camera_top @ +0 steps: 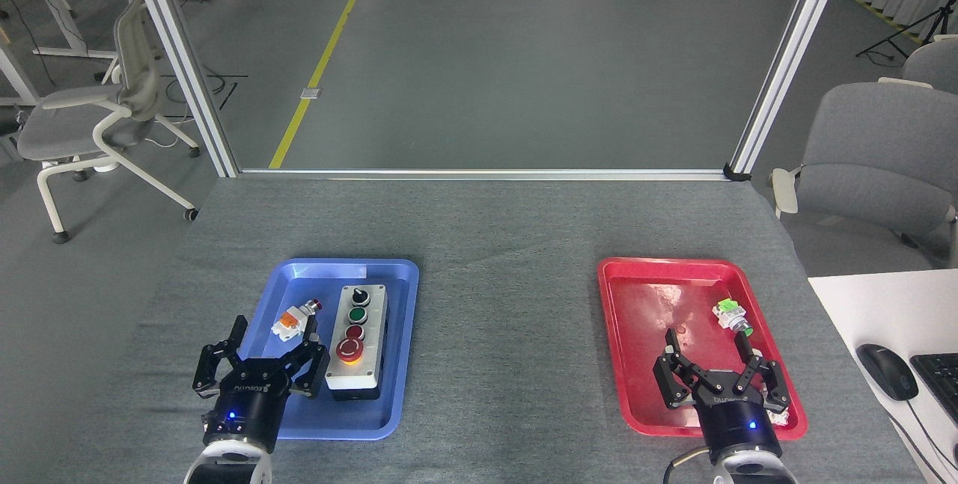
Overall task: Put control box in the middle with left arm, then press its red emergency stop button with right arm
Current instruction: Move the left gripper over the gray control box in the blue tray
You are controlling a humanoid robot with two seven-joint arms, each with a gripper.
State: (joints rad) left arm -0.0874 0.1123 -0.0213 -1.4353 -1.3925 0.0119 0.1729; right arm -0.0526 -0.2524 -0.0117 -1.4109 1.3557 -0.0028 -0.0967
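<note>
Grey control box (361,342) is not yet gripped; both grippers, left (258,353) and right (718,357), are spread. The small switch (293,322) beside it could easily get snagged instead.

The light-grey control box (361,340) lies flat in the blue tray (397,274), red emergency stop button (349,349) nearest.

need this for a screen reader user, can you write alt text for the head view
A grey control box lies in a blue tray on the left of a grey fabric table, beside a small white-orange switch part. The left gripper, jaws open, hovers at that tray's near left; the right gripper, also open, hovers over a red tray.
</note>
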